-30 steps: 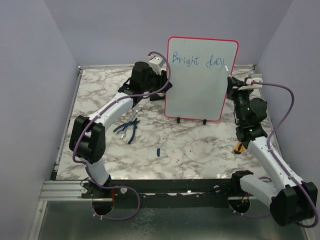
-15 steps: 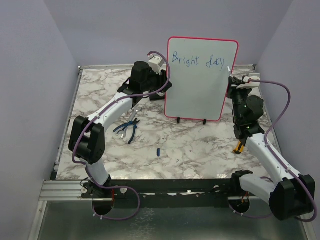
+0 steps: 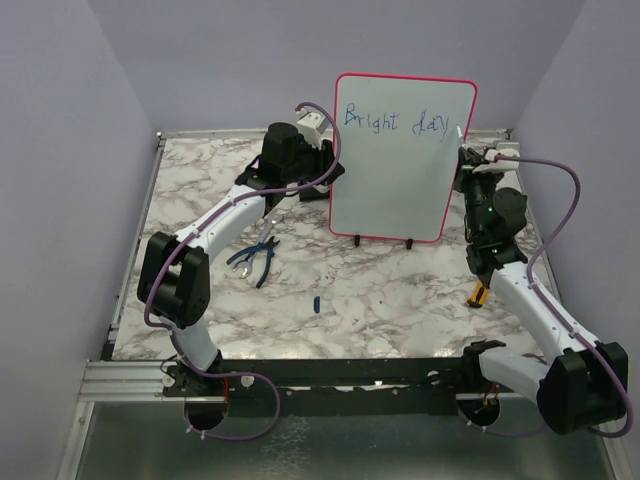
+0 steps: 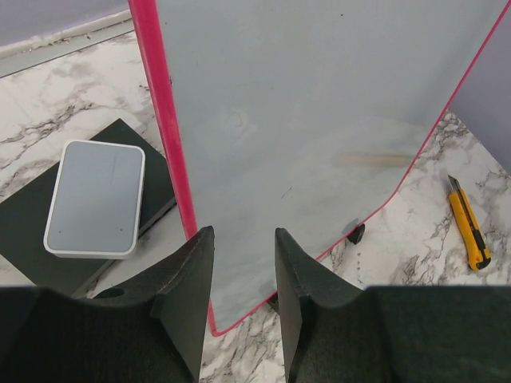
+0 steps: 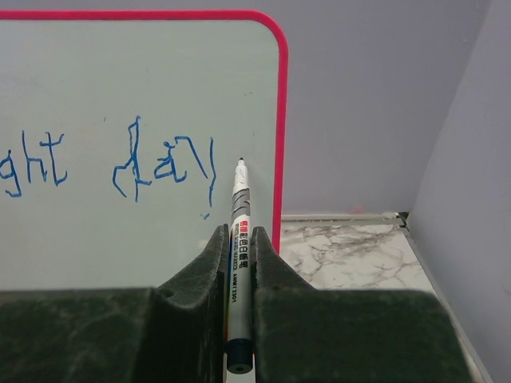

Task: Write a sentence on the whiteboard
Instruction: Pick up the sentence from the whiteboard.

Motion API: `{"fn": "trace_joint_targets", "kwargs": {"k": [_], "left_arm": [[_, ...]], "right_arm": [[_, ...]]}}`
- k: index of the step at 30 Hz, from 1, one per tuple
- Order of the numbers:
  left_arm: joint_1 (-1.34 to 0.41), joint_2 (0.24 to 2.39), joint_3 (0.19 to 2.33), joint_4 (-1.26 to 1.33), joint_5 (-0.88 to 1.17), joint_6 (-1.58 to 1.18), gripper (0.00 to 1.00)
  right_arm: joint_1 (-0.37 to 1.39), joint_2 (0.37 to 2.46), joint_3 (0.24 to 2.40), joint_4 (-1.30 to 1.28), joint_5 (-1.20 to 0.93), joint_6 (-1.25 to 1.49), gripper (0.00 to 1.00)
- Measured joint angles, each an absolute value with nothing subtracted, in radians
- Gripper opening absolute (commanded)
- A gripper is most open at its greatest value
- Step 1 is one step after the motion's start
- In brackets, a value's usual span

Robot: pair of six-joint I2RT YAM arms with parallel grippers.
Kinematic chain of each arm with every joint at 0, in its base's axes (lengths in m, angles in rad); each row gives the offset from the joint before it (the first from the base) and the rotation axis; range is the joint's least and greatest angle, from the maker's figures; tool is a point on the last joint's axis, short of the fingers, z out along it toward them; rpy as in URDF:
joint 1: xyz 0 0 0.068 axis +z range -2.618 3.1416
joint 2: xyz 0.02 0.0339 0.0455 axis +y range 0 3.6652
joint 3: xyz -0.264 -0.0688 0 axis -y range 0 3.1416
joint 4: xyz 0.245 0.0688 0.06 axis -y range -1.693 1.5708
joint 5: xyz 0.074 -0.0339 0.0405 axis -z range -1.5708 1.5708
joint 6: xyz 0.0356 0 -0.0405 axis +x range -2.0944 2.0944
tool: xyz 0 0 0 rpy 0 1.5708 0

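Note:
The whiteboard (image 3: pixel 395 180) stands upright at the table's back middle, with blue words "Bright day" (image 3: pixel 395 121) along its top. My right gripper (image 3: pixel 463 160) is shut on a white marker (image 5: pixel 239 231). The marker's tip points at the board (image 5: pixel 96 231) just right of the "y" of "day" (image 5: pixel 164 166), near the red right frame. I cannot tell whether the tip touches. My left gripper (image 3: pixel 328 172) is at the board's left edge, in front of it. Its fingers (image 4: pixel 188 287) stand apart, with the board's grey front (image 4: pixel 319 120) and lower corner showing between them.
A grey-white eraser block (image 4: pixel 96 198) lies on a black pad left of the board. Blue-handled pliers (image 3: pixel 255 260) and a small blue cap (image 3: pixel 316 303) lie on the marble table (image 3: pixel 380 310). A yellow utility knife (image 3: pixel 478 296) lies by the right arm and shows in the left wrist view (image 4: pixel 469 223).
My right arm has straightened and shifted slightly left, keeping the marker at the board's upper right. No new stroke shows. The left arm has not moved.

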State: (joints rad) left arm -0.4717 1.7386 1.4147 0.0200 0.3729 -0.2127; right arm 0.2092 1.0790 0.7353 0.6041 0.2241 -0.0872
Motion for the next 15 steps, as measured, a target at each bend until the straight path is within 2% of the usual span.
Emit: {"fn": "trace_joint_targets", "kwargs": {"k": [15], "left_arm": [[-0.472, 1.739, 1.415, 0.020, 0.373, -0.213, 0.38]], "right_arm": [[0.209, 1.120, 0.760, 0.609, 0.224, -0.096, 0.01]]}}
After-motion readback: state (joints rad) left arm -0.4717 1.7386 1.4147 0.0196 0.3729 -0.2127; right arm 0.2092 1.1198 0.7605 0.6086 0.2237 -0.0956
